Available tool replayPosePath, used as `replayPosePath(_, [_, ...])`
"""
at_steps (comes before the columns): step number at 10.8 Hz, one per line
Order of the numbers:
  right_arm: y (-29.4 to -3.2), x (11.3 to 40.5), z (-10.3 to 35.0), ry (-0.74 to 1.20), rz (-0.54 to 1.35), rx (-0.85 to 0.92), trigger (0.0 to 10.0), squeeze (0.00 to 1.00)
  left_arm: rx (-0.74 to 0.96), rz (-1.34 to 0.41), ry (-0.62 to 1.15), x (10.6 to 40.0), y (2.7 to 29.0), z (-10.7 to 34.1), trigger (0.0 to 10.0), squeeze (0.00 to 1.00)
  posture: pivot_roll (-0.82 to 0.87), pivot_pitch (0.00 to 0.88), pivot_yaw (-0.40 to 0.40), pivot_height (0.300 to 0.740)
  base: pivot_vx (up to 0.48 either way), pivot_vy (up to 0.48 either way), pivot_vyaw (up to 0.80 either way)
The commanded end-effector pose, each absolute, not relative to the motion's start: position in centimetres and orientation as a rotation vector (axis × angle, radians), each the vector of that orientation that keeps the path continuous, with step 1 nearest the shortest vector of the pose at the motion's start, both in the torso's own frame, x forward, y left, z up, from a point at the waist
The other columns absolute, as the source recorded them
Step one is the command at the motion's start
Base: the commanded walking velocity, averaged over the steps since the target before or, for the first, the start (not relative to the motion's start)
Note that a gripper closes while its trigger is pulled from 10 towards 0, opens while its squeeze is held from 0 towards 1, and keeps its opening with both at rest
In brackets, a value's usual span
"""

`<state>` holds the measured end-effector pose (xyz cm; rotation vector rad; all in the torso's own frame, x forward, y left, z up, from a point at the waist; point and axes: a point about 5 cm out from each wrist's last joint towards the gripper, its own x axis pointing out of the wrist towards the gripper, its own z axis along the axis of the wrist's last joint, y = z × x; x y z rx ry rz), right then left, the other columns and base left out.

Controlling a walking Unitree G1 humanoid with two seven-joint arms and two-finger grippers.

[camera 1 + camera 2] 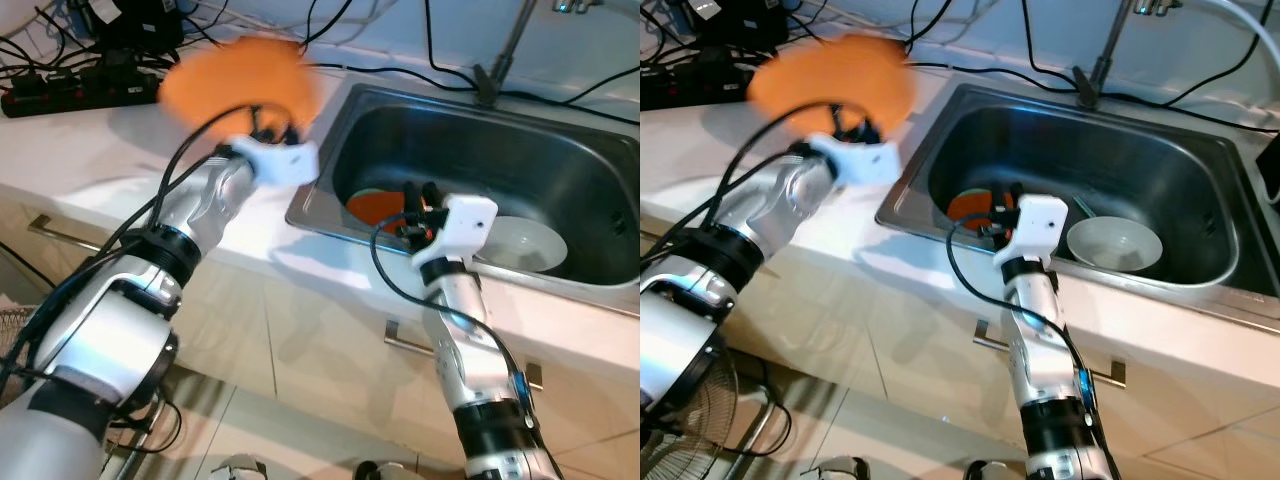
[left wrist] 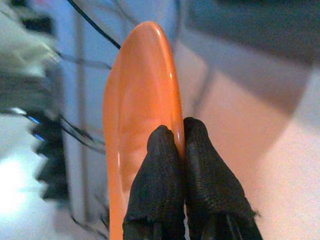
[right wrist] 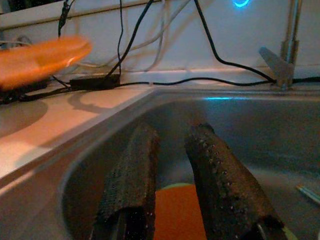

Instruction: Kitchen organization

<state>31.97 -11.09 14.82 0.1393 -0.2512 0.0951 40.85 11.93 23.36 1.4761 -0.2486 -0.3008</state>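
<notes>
The left hand (image 1: 268, 130) is clamped on the rim of 1 orange plate (image 1: 240, 80), held above the worktop (image 1: 90, 150) just beside the sink (image 1: 600, 285). Judged step: moving dishes out of the sink; next, lowering it flat onto the worktop. The right hand (image 3: 172, 165), fingers apart and empty, hovers over a second orange dish (image 1: 375, 206) in the sink, beside a white bowl (image 1: 1114, 243). Cables and a power strip (image 1: 70, 90) line the wall behind.

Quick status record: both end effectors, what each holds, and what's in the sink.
left end effector: shut on orange plate, held above the white countertop
right end effector: open, holding nothing, over the sink
in sink: second orange dish, white bowl
behind counter: power strip, cables
</notes>
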Motion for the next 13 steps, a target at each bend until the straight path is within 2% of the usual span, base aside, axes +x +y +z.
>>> replayPosePath(1, [-11.2,32.4,15.2,-0.244,0.082,0.169,10.0,0.00,1.464,-0.299,-0.384,40.2,10.8,24.5,10.0,0.00,0.09,0.062,-0.017,0.740,0.000,0.000,0.00])
replayPosePath(3, [-11.0,32.9,16.4,-0.263,0.093,0.199,10.0,0.01,1.436,-0.351,-0.470,39.2,9.8,24.3,10.0,0.00,0.08,0.059,-0.015,0.740,0.000,0.000,0.00])
replayPosePath(4, [-10.9,33.4,17.5,-0.272,0.097,0.260,10.0,1.00,1.410,-0.397,-0.518,38.4,9.1,23.8,10.0,0.00,0.08,0.057,-0.015,0.740,0.000,0.000,0.00])
replayPosePath(6, [-10.7,34.2,19.8,-0.270,0.131,0.484,10.0,1.00,1.392,-0.443,-0.519,37.3,8.5,22.3,10.0,0.00,0.07,0.044,-0.020,0.740,0.000,0.000,0.00])
replayPosePath(9, [-9.8,34.3,20.3,-0.199,0.213,0.686,10.0,1.00,1.372,-0.471,-0.530,36.6,7.8,21.7,10.0,0.00,0.07,0.037,-0.023,0.740,0.000,0.000,0.00])
replayPosePath(11, [-9.2,34.2,20.5,-0.165,0.275,0.732,10.0,1.00,1.361,-0.481,-0.538,36.2,7.3,21.5,10.0,0.00,0.08,0.029,-0.026,0.740,0.000,0.000,0.00])
replayPosePath(12, [-8.9,34.1,20.5,-0.149,0.299,0.739,10.0,0.00,1.349,-0.484,-0.541,36.1,7.1,21.5,10.0,0.00,0.08,0.025,-0.028,0.740,0.000,0.000,0.00])
replayPosePath(13, [-8.8,34.1,20.5,-0.142,0.308,0.746,10.0,0.00,1.345,-0.485,-0.543,36.0,7.0,21.5,10.0,0.00,0.08,0.025,-0.028,0.740,0.000,0.000,0.00])
